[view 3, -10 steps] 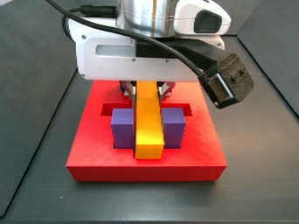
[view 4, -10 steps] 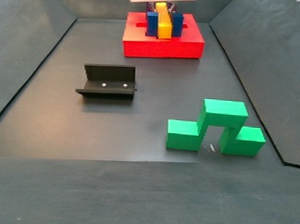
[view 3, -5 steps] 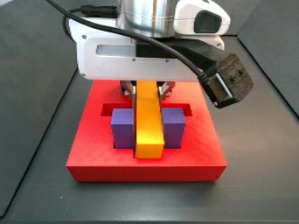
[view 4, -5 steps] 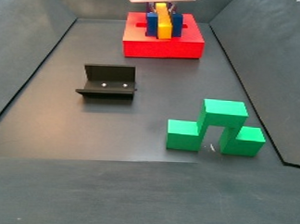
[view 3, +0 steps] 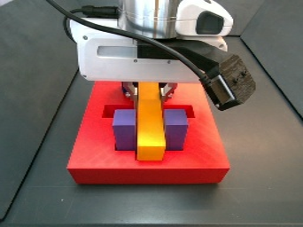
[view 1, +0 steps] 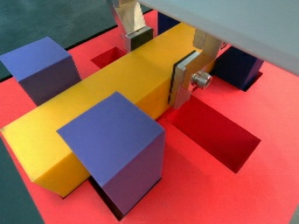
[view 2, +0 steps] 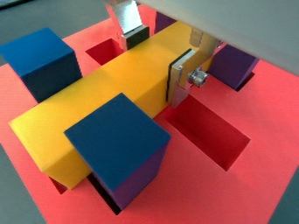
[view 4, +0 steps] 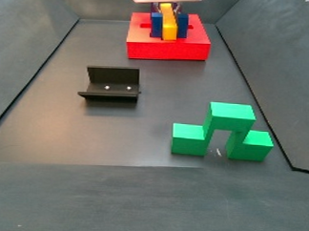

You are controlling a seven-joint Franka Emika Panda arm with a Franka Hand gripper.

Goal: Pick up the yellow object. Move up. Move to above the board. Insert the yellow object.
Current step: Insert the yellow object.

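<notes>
The yellow object (view 3: 151,129) lies along the red board (view 3: 148,168), low between blue-purple posts (view 3: 124,131), with its near end reaching towards the board's front edge. In both wrist views the bar (view 1: 111,105) (view 2: 111,101) sits between the posts (view 1: 117,144) (view 2: 114,140) above the red slots. My gripper (view 1: 158,66) (view 2: 158,61) straddles the bar's far part, and a pad (view 1: 179,83) lies flat on its side. In a side view the gripper (view 3: 148,89) stands over the board's back half. It is far away in the other side view (view 4: 166,13), over the board (view 4: 166,49).
The dark fixture (view 4: 111,84) stands on the floor left of centre. A cluster of green blocks (view 4: 223,131) sits at the near right. Dark walls ring the floor. An open slot (view 1: 222,140) lies beside the bar.
</notes>
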